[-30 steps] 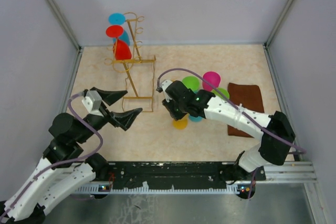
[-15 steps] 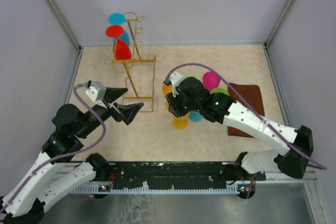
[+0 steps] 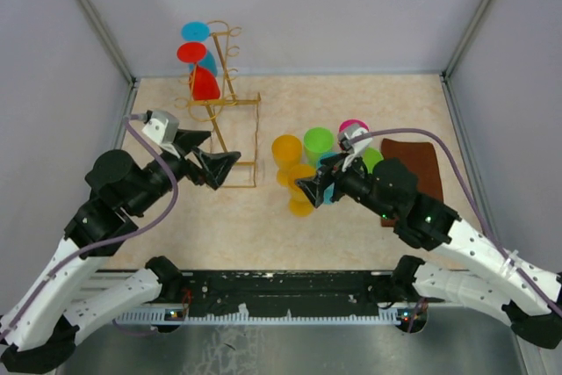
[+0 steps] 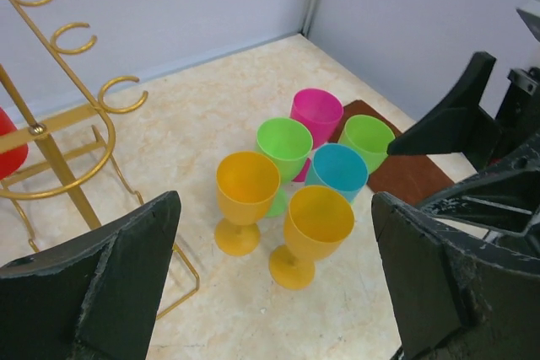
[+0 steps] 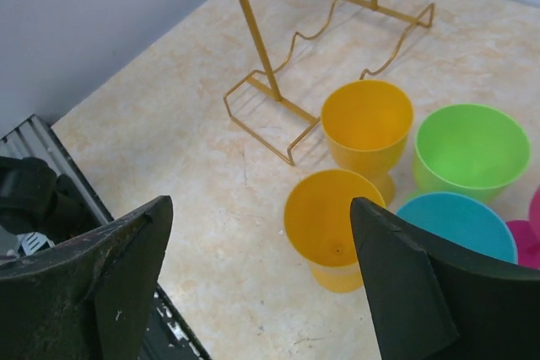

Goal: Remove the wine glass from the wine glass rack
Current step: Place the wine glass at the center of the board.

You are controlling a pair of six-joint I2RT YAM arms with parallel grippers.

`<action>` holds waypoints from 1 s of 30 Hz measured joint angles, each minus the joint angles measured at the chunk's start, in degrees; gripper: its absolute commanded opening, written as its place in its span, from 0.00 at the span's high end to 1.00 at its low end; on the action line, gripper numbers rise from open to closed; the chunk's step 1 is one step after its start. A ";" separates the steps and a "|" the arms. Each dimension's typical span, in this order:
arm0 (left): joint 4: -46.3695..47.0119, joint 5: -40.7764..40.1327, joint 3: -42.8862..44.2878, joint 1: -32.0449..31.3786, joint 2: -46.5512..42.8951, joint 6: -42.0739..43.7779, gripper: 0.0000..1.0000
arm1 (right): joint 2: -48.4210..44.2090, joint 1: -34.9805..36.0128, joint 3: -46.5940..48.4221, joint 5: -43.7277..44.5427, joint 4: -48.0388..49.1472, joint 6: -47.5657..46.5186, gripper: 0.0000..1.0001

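The golden wine glass rack (image 3: 230, 107) stands at the far left, with a red wine glass (image 3: 203, 82) and a blue one (image 3: 197, 32) hanging upside down from it. In the left wrist view the rack (image 4: 52, 158) is at the left and the red glass (image 4: 8, 147) shows at the edge. My left gripper (image 3: 209, 154) is open beside the rack's base, holding nothing. My right gripper (image 3: 323, 180) is open and empty, just right of two upright orange glasses (image 3: 286, 148) (image 5: 335, 223).
Green (image 3: 319, 140), pink (image 3: 353, 129), blue (image 4: 336, 170) and a second green glass (image 4: 365, 138) stand clustered mid-table. A brown cloth (image 3: 411, 169) lies to their right. Grey walls enclose the table on three sides; a black rail (image 3: 290, 292) runs along the near edge.
My right gripper opened, let go of an orange glass that now stands by the others, and drew back to the right. My left gripper moved up toward the rack's base.
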 measured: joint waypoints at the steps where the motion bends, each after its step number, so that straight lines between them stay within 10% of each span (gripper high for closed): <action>1: -0.15 -0.52 1.11 -0.02 0.74 0.02 0.00 | -1.68 0.02 -1.25 1.07 0.90 0.17 0.11; 17: -4.20 -10.78 21.86 2.51 16.57 4.92 0.00 | -9.14 0.02 -5.79 3.96 3.06 0.11 0.04; 30: -3.56 5.16 29.75 35.21 29.90 -2.40 0.00 | -10.64 0.02 -6.03 4.11 0.04 0.22 0.01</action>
